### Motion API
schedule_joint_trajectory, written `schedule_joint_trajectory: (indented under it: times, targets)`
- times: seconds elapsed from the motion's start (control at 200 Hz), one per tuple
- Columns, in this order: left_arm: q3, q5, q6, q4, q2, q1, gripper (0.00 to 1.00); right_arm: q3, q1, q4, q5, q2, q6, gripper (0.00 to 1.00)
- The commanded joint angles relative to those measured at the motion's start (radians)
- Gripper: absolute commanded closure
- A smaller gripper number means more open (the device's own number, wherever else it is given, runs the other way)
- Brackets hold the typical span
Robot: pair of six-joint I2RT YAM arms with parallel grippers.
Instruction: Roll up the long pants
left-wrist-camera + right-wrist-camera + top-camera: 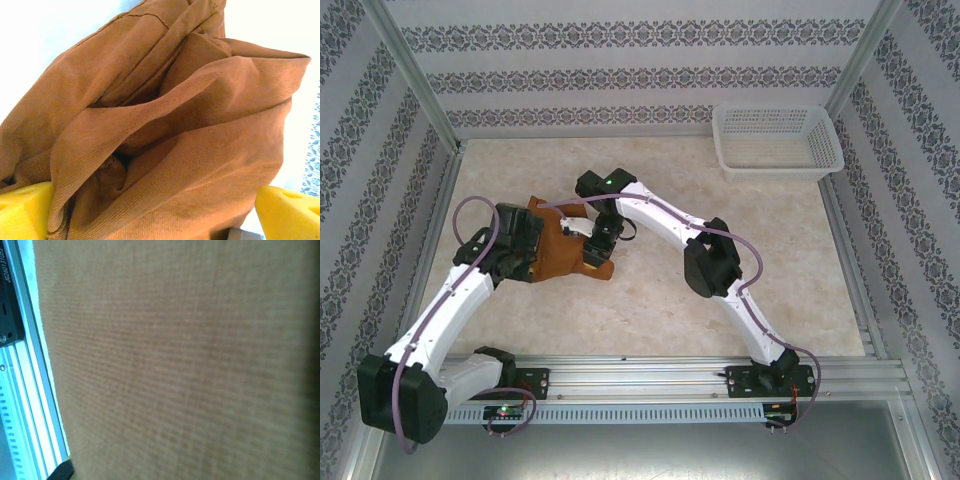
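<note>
Pants (560, 257) bunched in compact lump; long axis unclear.

The bunched long pants (565, 258) lie left of centre on the table (650, 320), boxed in by the left arm (460, 300) on their left and the right arm (665, 225) slanting in from the near right. Bare tabletop stretches far of the bundle and across the right half. A white basket (777, 140) blocks the far right corner, and patterned walls (620, 60) close off the left, right and far sides.
</note>
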Motion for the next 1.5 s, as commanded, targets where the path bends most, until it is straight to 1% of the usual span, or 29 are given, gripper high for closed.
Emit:
schedule_joint_trajectory:
  times: [0.0,0.155,0.3,0.355,0.375,0.4,0.42,0.425,0.43,0.435,0.45,0.455,0.46,0.465,0.47,0.475,0.48,0.65,0.664,0.699,0.724,0.764,0.799,0.869,0.914,1.049,1.189,1.349,1.494]
  targets:
    - [0.016,-0.009,0.031,0.07,0.099,-0.017,0.0,0.036,0.012,0.034,-0.075,0.006,-0.018,1.0]
    - [0.088,-0.082,0.116,0.129,0.356,-0.003,0.0,0.035,0.024,0.014,-0.072,-0.019,-0.024,1.0]
    - [0.22,-0.113,0.164,0.092,0.572,0.012,0.0,0.023,0.039,-0.002,-0.067,-0.056,-0.028,1.0]
    - [0.242,-0.115,0.177,0.108,0.613,0.016,0.09,0.013,0.044,-0.005,-0.063,-0.069,-0.028,1.0]
    - [0.244,-0.114,0.18,0.117,0.621,0.02,0.14,0.007,0.044,-0.005,-0.06,-0.072,-0.029,1.0]
    - [0.245,-0.111,0.183,0.127,0.629,0.024,0.27,-0.001,0.046,-0.005,-0.055,-0.079,-0.03,1.0]
    - [0.244,-0.107,0.185,0.139,0.633,0.028,0.46,-0.006,0.046,-0.003,-0.048,-0.084,-0.03,1.0]
    - [0.243,-0.105,0.186,0.143,0.634,0.029,0.48,-0.007,0.046,-0.003,-0.046,-0.084,-0.029,1.0]
    - [0.242,-0.103,0.188,0.147,0.635,0.03,0.54,-0.009,0.046,-0.003,-0.044,-0.085,-0.029,1.0]
    - [0.241,-0.101,0.189,0.15,0.635,0.033,0.57,-0.01,0.046,-0.004,-0.042,-0.085,-0.029,1.0]
    - [0.24,-0.095,0.194,0.159,0.636,0.037,0.74,-0.014,0.046,-0.004,-0.035,-0.089,-0.031,1.0]
    - [0.239,-0.094,0.194,0.161,0.637,0.038,0.76,-0.015,0.046,-0.005,-0.033,-0.088,-0.032,1.0]
    - [0.24,-0.093,0.196,0.162,0.637,0.04,0.83,-0.016,0.046,-0.005,-0.03,-0.09,-0.032,1.0]
    - [0.239,-0.092,0.196,0.163,0.637,0.041,0.86,-0.017,0.046,-0.005,-0.026,-0.091,-0.032,1.0]
    - [0.241,-0.091,0.196,0.162,0.638,0.042,0.94,-0.018,0.046,-0.005,-0.024,-0.091,-0.032,1.0]
    - [0.241,-0.09,0.197,0.16,0.638,0.044,0.98,-0.019,0.047,-0.006,-0.021,-0.092,-0.033,1.0]
    - [0.242,-0.089,0.197,0.158,0.639,0.045,1.0,-0.021,0.046,-0.006,-0.018,-0.092,-0.032,1.0]
    - [0.26,-0.078,0.233,0.092,0.625,0.095,1.0,-0.05,0.04,-0.021,0.093,-0.112,-0.026,1.0]
    - [0.257,-0.073,0.236,0.09,0.623,0.102,1.0,-0.056,0.04,-0.018,0.114,-0.116,-0.022,0.95]
    - [0.251,-0.059,0.238,0.088,0.615,0.111,1.0,-0.074,0.04,-0.005,0.16,-0.131,-0.011,0.72]
    - [0.247,-0.052,0.238,0.087,0.609,0.117,1.0,-0.094,0.04,0.011,0.196,-0.144,0.002,0.59]
    - [0.238,-0.046,0.239,0.088,0.598,0.125,1.0,-0.126,0.041,0.045,0.27,-0.17,0.026,0.43]
    - [0.23,-0.041,0.24,0.091,0.59,0.131,1.0,-0.16,0.043,0.074,0.321,-0.192,0.045,0.35]
    - [0.223,-0.03,0.244,0.094,0.578,0.137,1.0,-0.235,0.055,0.13,0.428,-0.256,0.078,0.24]
    - [0.223,-0.021,0.248,0.094,0.577,0.142,1.0,-0.286,0.07,0.159,0.494,-0.297,0.087,0.19]
    - [0.225,0.009,0.248,0.111,0.586,0.147,1.0,-0.441,0.144,0.281,0.688,-0.413,0.13,0.11]
    - [0.222,0.053,0.239,0.14,0.614,0.147,1.0,-0.631,0.247,0.511,0.856,-0.489,0.145,0.04]
    - [0.211,0.084,0.236,0.172,0.627,0.147,1.0,-0.693,0.341,0.702,1.071,-0.422,0.083,0.02]
    - [0.218,0.096,0.252,0.172,0.625,0.147,1.0,-0.695,0.357,0.862,1.198,-0.331,0.006,0.02]
